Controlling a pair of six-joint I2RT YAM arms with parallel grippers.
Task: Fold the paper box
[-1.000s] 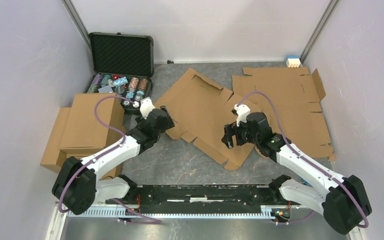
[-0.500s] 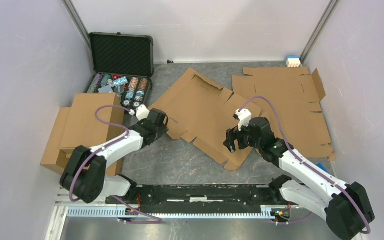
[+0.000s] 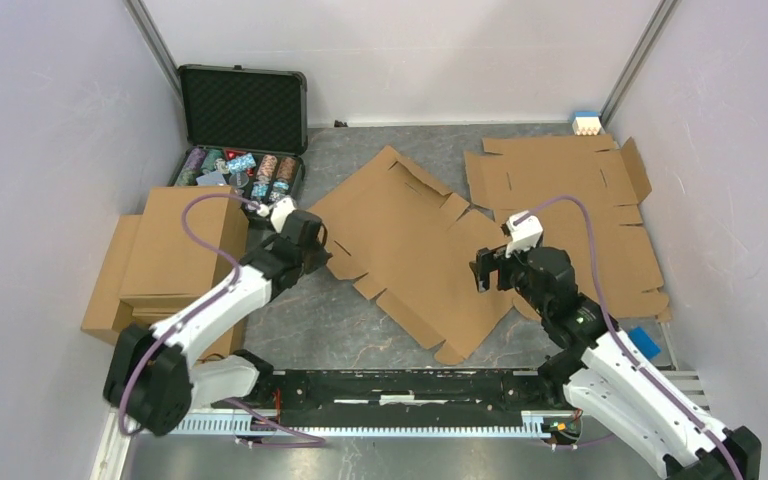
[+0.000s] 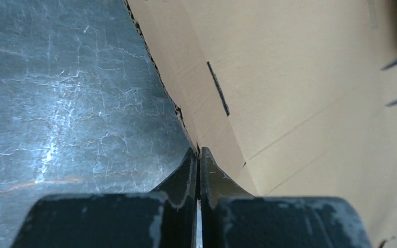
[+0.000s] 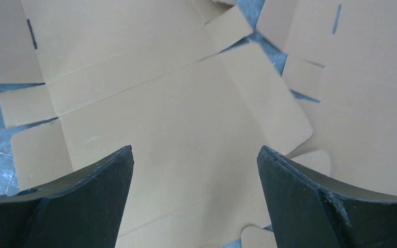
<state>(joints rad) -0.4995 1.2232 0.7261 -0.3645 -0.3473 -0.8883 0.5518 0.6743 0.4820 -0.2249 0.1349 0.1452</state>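
**Left claw pinched on the blank's edge, right claw spread above it**

At the left of the top view, a stack of folded cardboard boxes (image 3: 165,250) is parked against the wall. Just beyond it, an open black case of poker chips (image 3: 243,125) shows a ribbed foam lid and rows of coloured chips. Both appear to be set aside, well out of the working area.

The left gripper (image 3: 316,248) is brought down low at the left edge of the paper box (image 3: 410,235). In the left wrist view its dark, scuffed fingers (image 4: 186,173) are pressed together with only a hairline between them. The ragged edge of the cardboard runs straight into their tips, so the edge appears to be pinched there, probably to anchor or drag the sheet.

The paper box is laid flat and unfolded at the centre of the grey, marbled table (image 3: 360,320), turned diagonally. It is plain brown corrugated board, matte, with scored crease lines, narrow slits, rounded tabs and notched flaps.

Over its right side the right gripper (image 3: 487,268) is held clear of the board. Its jaws are spread wide and nothing is held, presumably in readiness for a flap.

At the right, a second flat cardboard blank (image 3: 570,200) is partly overlapped by the first.
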